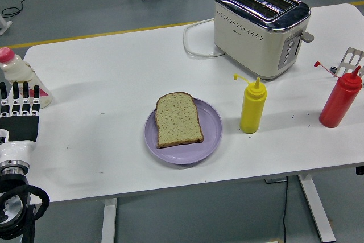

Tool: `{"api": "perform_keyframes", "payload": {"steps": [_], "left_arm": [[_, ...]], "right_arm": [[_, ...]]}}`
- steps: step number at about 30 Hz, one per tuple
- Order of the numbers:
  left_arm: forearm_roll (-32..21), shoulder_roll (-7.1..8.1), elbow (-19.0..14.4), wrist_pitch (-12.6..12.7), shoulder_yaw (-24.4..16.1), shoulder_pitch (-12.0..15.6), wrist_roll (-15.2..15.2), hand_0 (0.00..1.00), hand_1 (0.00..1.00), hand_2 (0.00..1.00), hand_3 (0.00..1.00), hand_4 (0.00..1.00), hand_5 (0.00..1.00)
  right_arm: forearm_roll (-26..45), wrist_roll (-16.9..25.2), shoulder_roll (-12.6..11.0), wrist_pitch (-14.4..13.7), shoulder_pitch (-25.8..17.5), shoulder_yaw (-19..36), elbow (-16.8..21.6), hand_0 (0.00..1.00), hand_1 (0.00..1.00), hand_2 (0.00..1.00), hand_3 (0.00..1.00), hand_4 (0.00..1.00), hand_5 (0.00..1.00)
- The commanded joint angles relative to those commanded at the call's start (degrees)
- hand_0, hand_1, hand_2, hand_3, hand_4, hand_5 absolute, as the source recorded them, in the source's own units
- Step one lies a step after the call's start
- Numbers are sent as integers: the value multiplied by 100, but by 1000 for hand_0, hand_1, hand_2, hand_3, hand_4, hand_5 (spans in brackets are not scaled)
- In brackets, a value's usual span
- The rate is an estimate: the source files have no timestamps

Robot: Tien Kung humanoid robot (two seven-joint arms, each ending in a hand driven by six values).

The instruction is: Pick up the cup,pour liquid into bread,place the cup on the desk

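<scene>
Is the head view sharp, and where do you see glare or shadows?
Head view: sharp overall, evenly lit from above. Glare shows on the chrome top of the cream toaster. The yellow squeeze bottle and the red squeeze bottle cast soft, faint shadows on the white table. No motion blur on the left robot hand.
</scene>
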Motion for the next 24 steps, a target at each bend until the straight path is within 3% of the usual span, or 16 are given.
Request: {"api": "perform_keyframes", "payload": {"steps": [24], "left_arm": [[12, 0, -36, 10, -59, 25, -22, 855, 863, 929, 826, 673, 998]], "right_arm": [[7, 7, 10, -4, -12, -5, -11, 809, 753, 741, 748, 495, 592]]}}
